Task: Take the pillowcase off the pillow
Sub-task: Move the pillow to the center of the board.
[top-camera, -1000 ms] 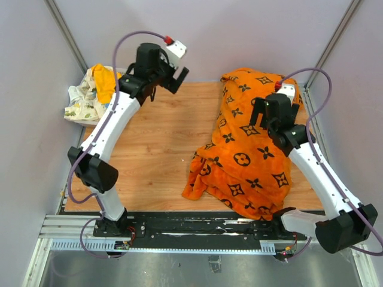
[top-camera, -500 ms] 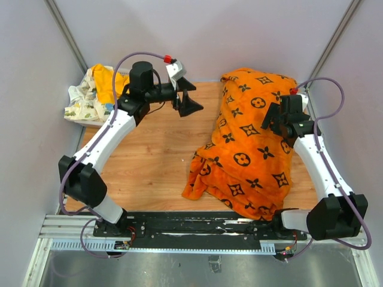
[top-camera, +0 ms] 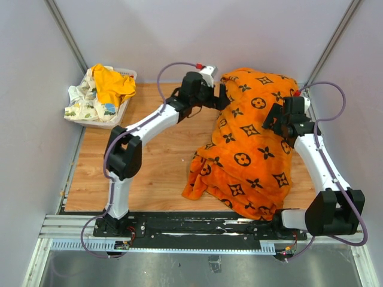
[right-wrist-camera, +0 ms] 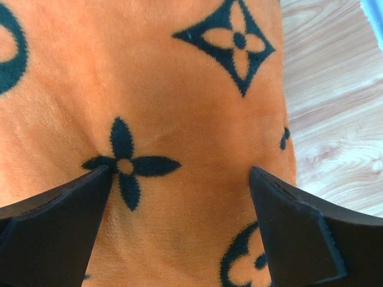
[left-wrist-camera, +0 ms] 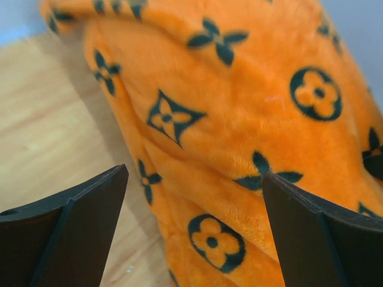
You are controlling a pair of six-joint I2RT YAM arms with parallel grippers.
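The orange pillowcase [top-camera: 248, 143] with black flower and monogram motifs lies on the right half of the wooden table, wholly covering the pillow, which is hidden inside. My left gripper [top-camera: 222, 97] is open at the pillowcase's far left corner, its jaws spread wide with the fabric [left-wrist-camera: 239, 119] just ahead of them. My right gripper [top-camera: 272, 118] is open over the pillowcase's right side, jaws spread just above the fabric [right-wrist-camera: 179, 119]. Neither holds anything.
A white basket [top-camera: 88, 116] at the far left corner of the table holds a plain yellow-orange cloth [top-camera: 111, 84] and a white printed cloth [top-camera: 81, 101]. Bare wooden table [top-camera: 149, 155] lies left of the pillowcase. Grey walls stand close at the left, back and right.
My left arm has swung right from near the basket to the pillowcase's far left corner. My right gripper moved slightly down and to the front and right, then held over the fabric.
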